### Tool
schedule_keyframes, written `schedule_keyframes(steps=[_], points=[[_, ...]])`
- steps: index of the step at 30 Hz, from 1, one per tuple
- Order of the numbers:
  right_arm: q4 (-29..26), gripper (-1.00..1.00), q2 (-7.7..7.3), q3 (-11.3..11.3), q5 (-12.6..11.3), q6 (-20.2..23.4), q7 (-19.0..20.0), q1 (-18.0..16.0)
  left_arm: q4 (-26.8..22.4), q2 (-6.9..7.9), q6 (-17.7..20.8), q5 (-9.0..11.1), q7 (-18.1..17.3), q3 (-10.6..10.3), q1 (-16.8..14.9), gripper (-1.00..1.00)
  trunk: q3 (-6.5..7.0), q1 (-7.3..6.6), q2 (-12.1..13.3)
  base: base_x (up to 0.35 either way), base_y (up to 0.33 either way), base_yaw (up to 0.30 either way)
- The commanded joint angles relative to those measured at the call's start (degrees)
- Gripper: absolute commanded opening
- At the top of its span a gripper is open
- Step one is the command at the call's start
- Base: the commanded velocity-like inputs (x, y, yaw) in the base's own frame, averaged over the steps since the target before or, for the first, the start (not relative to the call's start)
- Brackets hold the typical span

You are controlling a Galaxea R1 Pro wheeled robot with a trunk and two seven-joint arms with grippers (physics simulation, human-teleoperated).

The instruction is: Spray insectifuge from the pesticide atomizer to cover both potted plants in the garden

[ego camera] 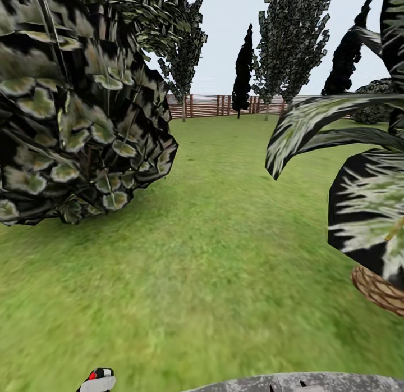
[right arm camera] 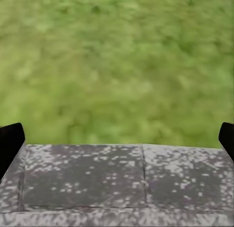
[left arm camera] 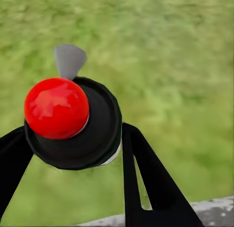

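Observation:
The pesticide atomizer [left arm camera: 73, 122], a dark round bottle with a red cap, sits between the black fingers [left arm camera: 146, 178] of my left gripper [left arm camera: 73, 144], which is shut on it. A grey nozzle tab sticks out beyond the red cap. In the head view the atomizer [ego camera: 99, 375] peeks in at the bottom edge, over the garden lawn [ego camera: 213, 257]. My right gripper [right arm camera: 117, 139] is open and holds nothing, its dark fingers [right arm camera: 9, 146] wide apart above grey paving. A potted plant is in view on the right.
A large dark shrub [ego camera: 73, 111] crowds the left. On the right stands a broad-leaved striped plant [ego camera: 365, 201] in a woven basket [ego camera: 381, 291]. Open grass runs between them to a brown slatted fence [ego camera: 213, 105] and trees. A grey paved patch [ego camera: 292, 382] lies at my base.

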Motion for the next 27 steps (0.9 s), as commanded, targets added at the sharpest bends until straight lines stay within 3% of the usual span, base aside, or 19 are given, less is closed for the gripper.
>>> schedule_keyframes(steps=[1,27], points=[[0.04,1.00,-0.03,0.26,0.01,-0.17,-0.06,-0.03,0.03,-0.04,-0.20,-0.57,-0.28,0.50,-0.05,-1.00,-0.05,0.02,-0.02,0.338,0.070,0.000],[0.04,1.00,-0.03,0.28,0.15,-0.17,-0.15,-0.03,0.03,-0.04,-0.17,-0.57,-0.28,0.48,-0.05,-1.00,-0.05,0.02,-0.02,0.312,0.157,0.000]])
